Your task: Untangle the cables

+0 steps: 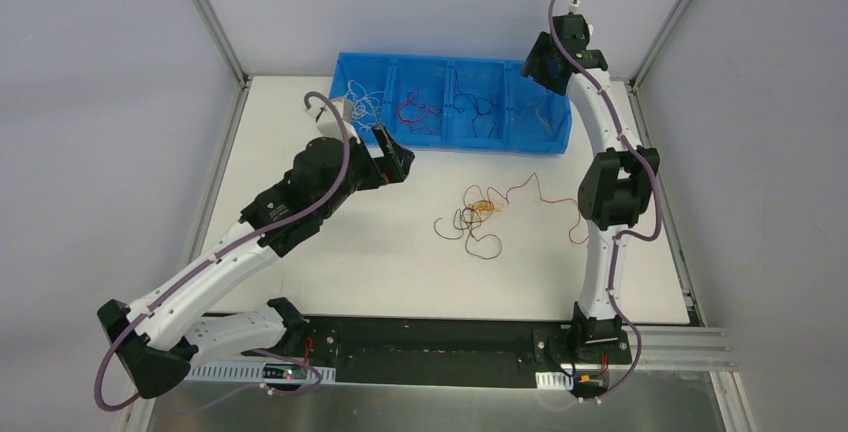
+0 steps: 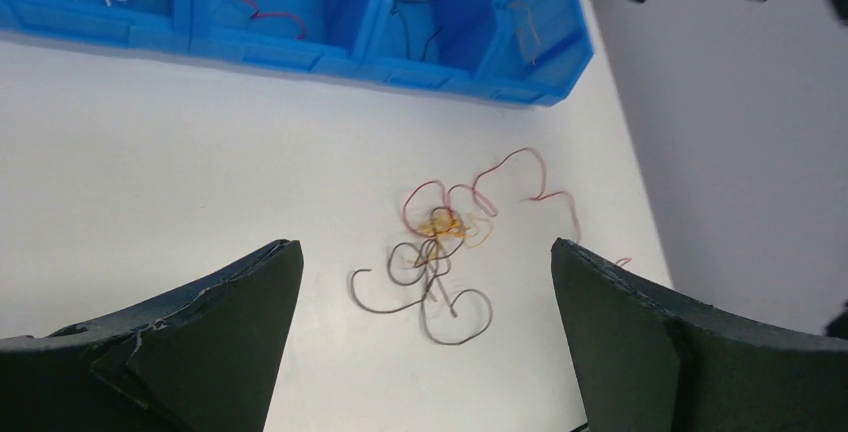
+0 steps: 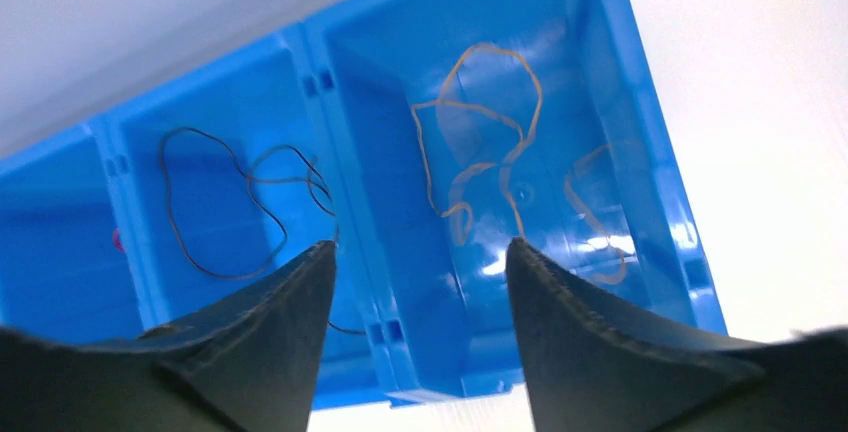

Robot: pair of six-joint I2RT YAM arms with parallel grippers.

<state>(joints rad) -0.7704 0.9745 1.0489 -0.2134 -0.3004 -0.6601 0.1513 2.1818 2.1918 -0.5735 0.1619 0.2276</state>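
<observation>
White table (image 1: 330, 252), blue bin (image 1: 460, 144) at its far edge, four compartments in a row. From my left: white wires (image 1: 368, 104), red wires (image 1: 418, 110), black wires (image 1: 476, 106), tan wires (image 3: 480, 142) in the rightmost. Each colour sits in its own compartment.

Tangle (image 1: 478, 214) lies on the bare table in front of the bin's right half, apart from it, between my arms and closer to the right one. Left wrist view: orange knot (image 2: 441, 224) in the middle, black loops (image 2: 455, 317) spreading toward me, red strand (image 2: 512, 156) trailing off right toward the table edge. All of it lies loose on the surface.

My left gripper (image 2: 422, 245) is spread wide and empty. It hovers above the table just in front of the bin's left end, well apart from the tangle, which shows framed between its fingers. My right gripper (image 3: 420, 244) is parted too, empty, up over the bin's right end, looking down on the divider between the black and tan compartments. It touches no wire.
</observation>
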